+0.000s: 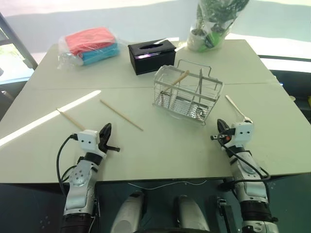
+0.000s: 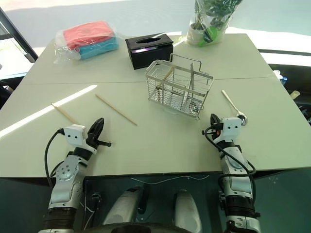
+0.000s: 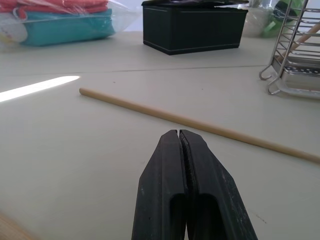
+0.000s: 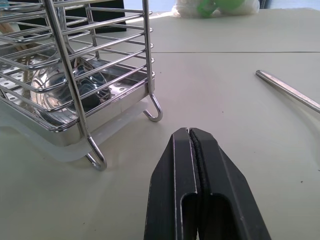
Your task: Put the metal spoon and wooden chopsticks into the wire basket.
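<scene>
While both grippers sit clenched and empty, the left gripper [image 1: 106,130] is near two thin tan chopsticks [image 1: 121,115], both angled diagonally on the table [image 1: 160,145]. The shiny wire basket [image 1: 187,95] is mid-table; the slim silver spoon [image 1: 237,108] lies slantwise right of it, just past the right gripper [image 1: 221,125].
</scene>
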